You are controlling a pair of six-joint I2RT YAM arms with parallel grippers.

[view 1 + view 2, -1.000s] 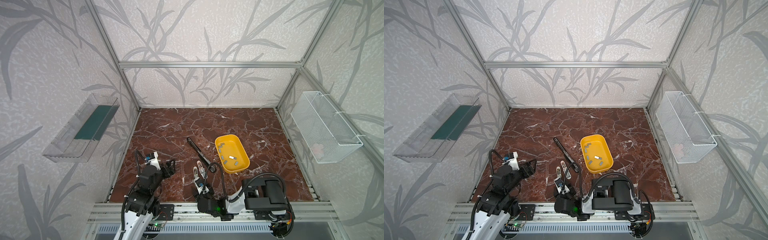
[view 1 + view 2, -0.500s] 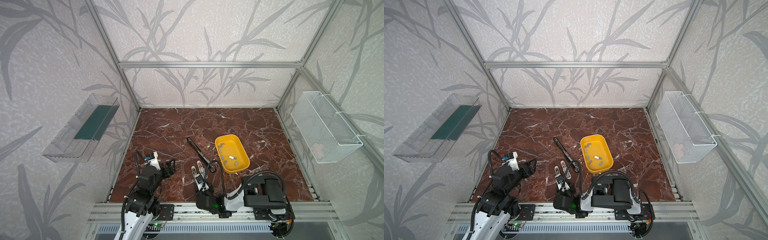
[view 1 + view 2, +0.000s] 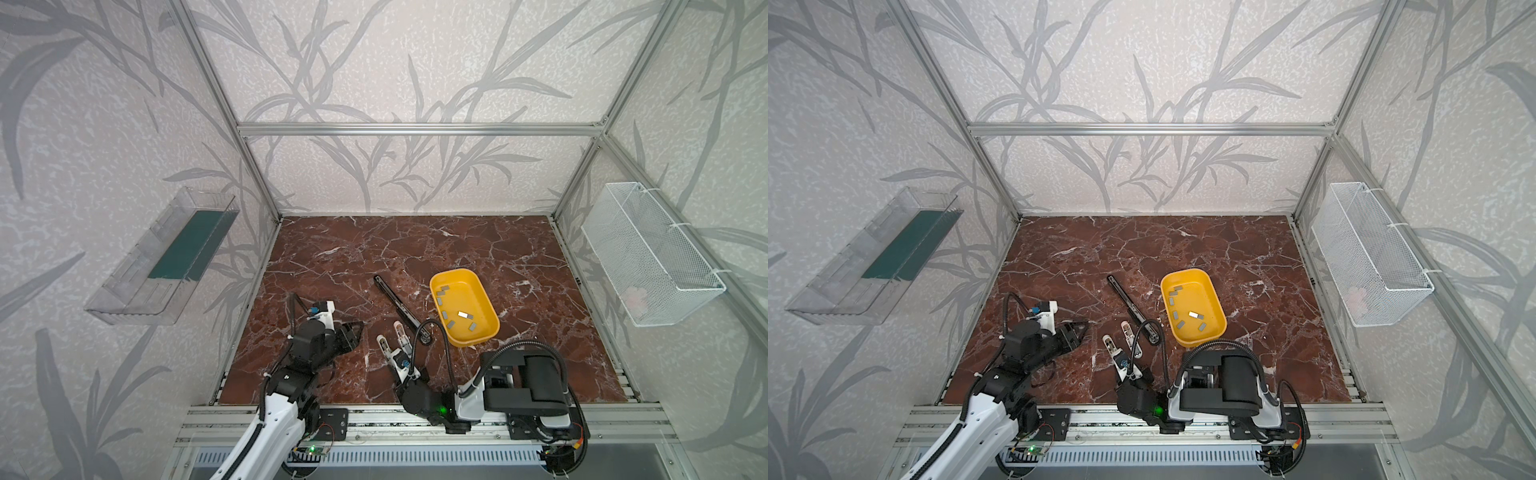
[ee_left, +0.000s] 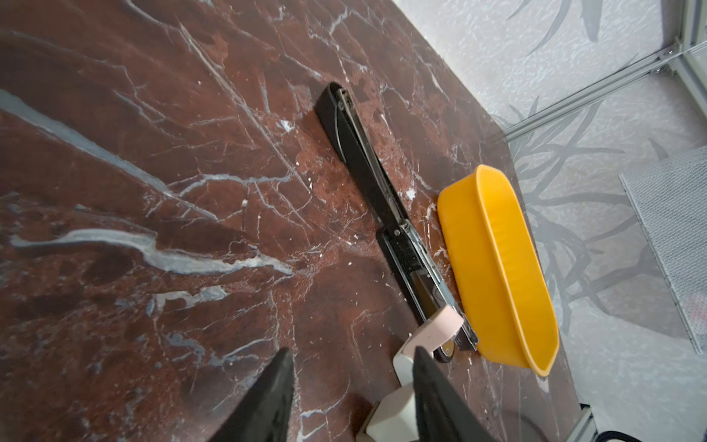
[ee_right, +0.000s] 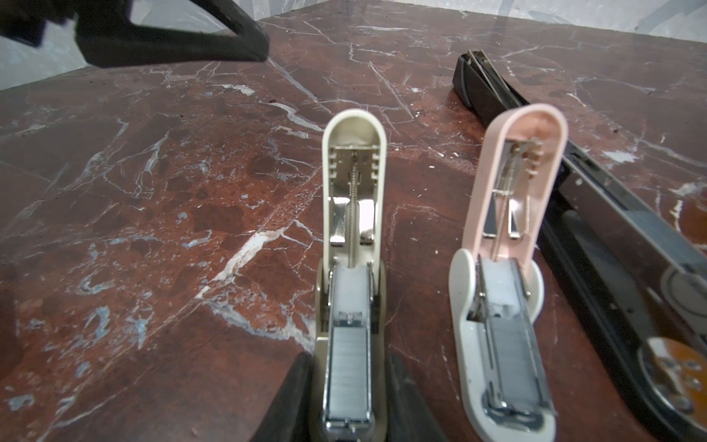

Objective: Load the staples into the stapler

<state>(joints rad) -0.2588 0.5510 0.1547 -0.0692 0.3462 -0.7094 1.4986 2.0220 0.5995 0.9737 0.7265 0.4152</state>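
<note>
Several grey staples (image 3: 465, 314) (image 3: 1196, 314) lie in the yellow tray (image 3: 473, 340) (image 4: 497, 268). A cream mini stapler (image 3: 384, 345) (image 5: 352, 229) lies folded open with a strip of staples (image 5: 349, 367) in its channel. My right gripper (image 3: 395, 362) (image 5: 350, 358) is shut on its near end. Beside it lies an open pink mini stapler (image 3: 402, 336) (image 5: 512, 229), also holding a strip. A long black stapler (image 3: 395, 299) (image 4: 359, 160) lies open flat next to the tray. My left gripper (image 3: 357, 330) (image 4: 352, 350) hovers open and empty left of the staplers.
A clear shelf (image 3: 166, 257) with a green pad hangs on the left wall. A white mesh basket (image 3: 648, 257) hangs on the right wall. An aluminium rail (image 3: 374, 419) runs along the near edge of the marble table (image 3: 415, 245).
My right jaws have closed in on the cream stapler's near end. My left arm has moved right and down, closer to the staplers.
</note>
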